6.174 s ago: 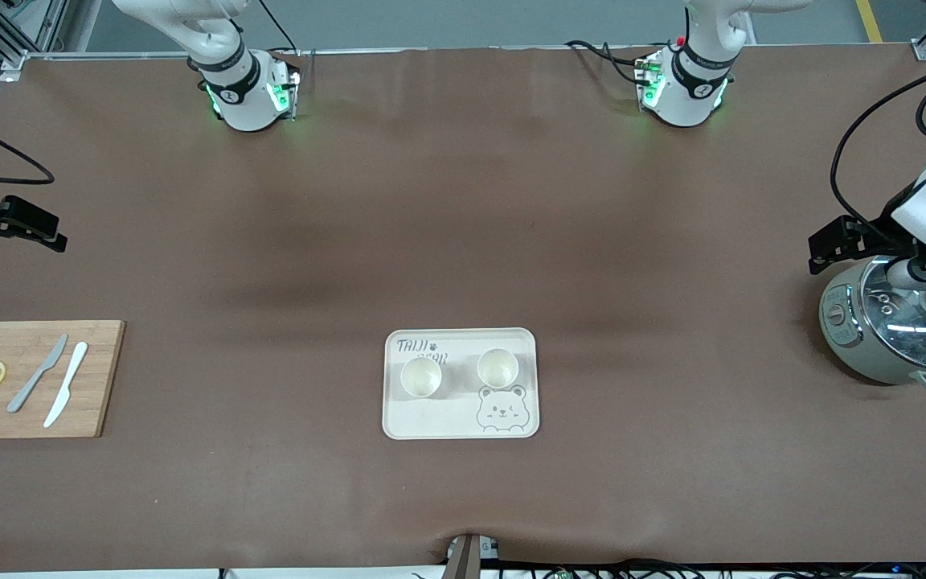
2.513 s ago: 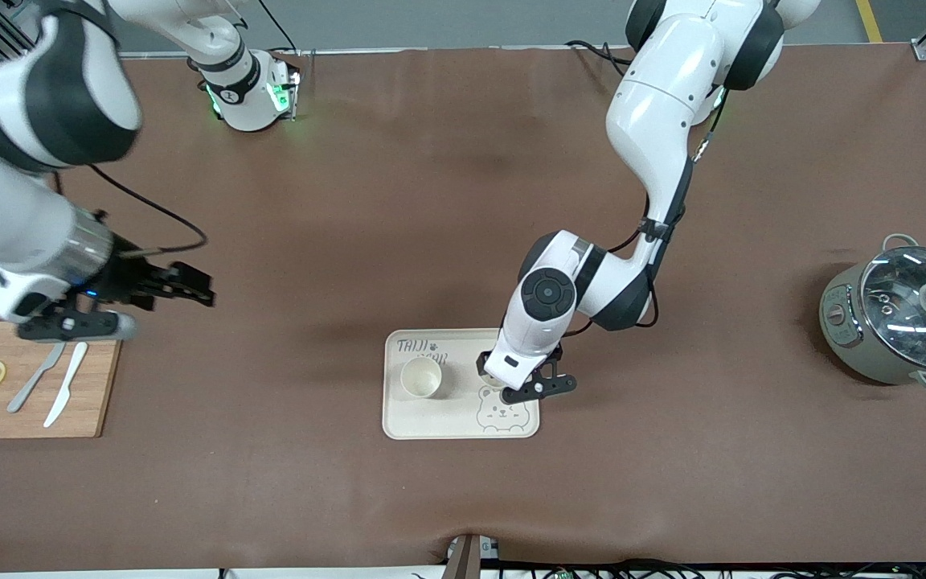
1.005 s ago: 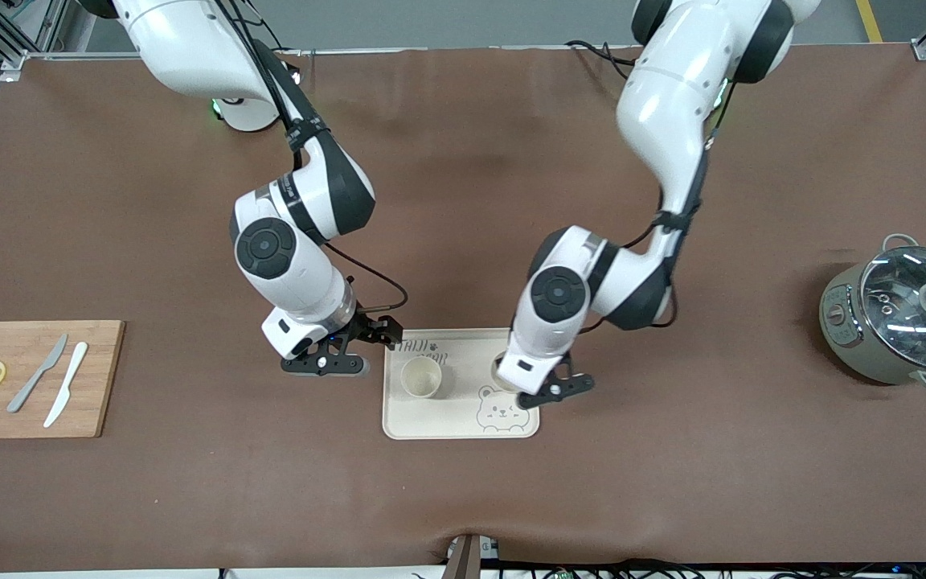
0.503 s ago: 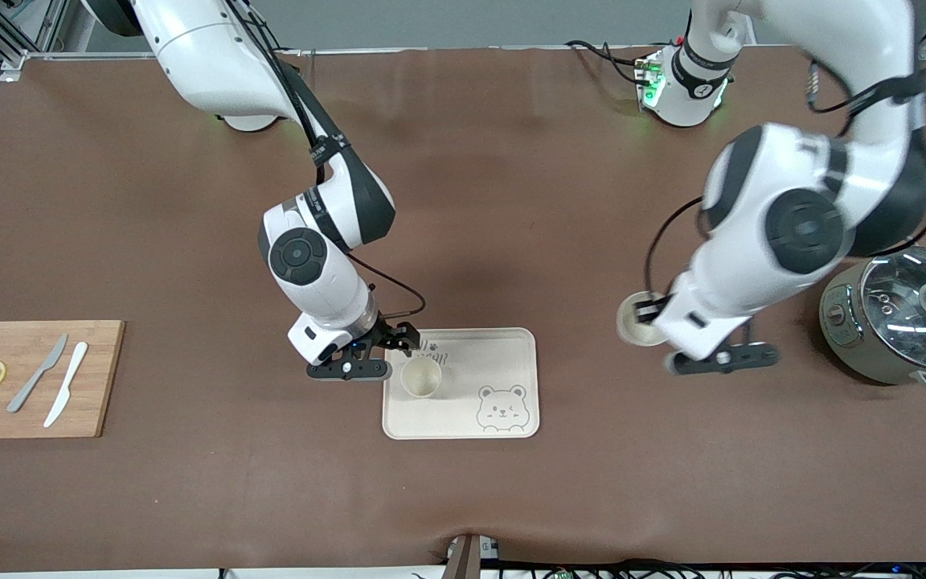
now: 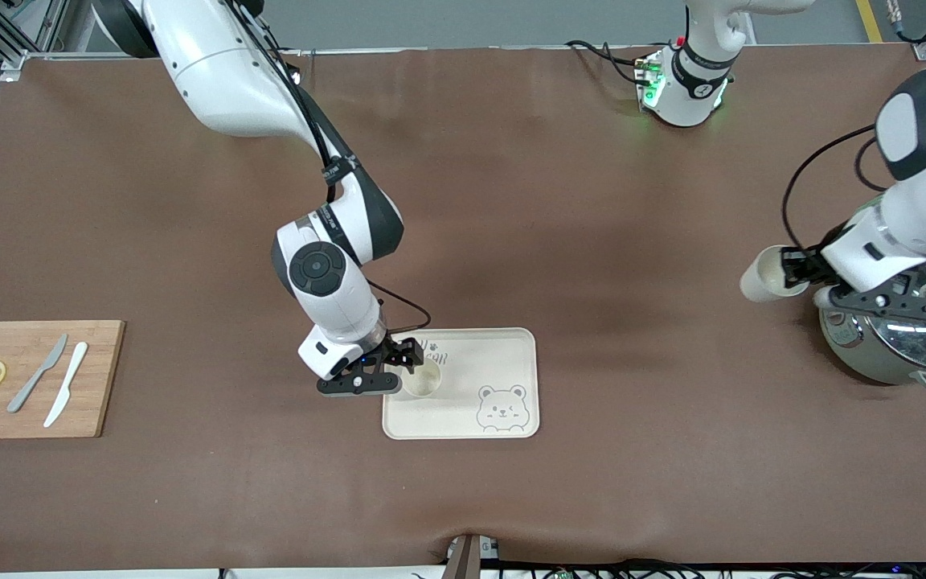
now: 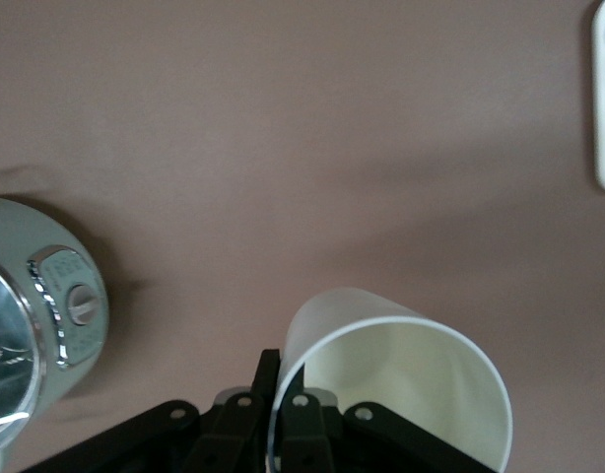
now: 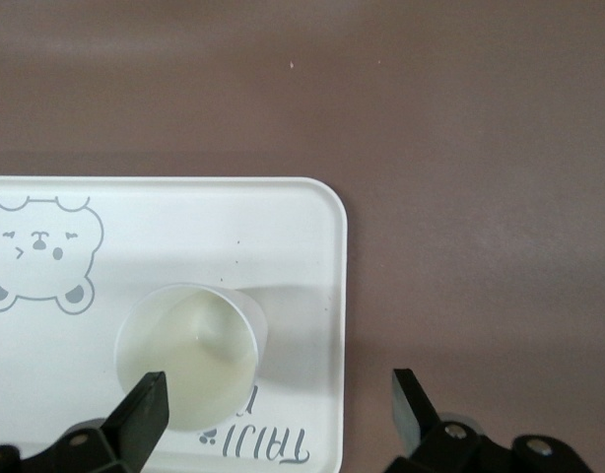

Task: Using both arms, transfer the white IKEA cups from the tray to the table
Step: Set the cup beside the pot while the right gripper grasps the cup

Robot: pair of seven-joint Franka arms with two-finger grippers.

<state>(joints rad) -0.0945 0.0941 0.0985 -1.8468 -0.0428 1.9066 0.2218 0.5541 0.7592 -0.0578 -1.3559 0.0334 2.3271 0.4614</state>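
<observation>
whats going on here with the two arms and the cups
Two robot arms are moving white cups off a bear tray. The left gripper is shut on one cup, carried tilted in the air beside a lidded cooker at the left arm's end of the table. The right gripper is open at the second cup, which stands on the tray.

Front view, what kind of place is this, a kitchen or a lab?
Probably a robotics lab staged as a kitchen: two robot arms bolted to a brown-covered table, metal framing at its corners, and props such as a bear tray, cutting board and lidded cooker.
</observation>
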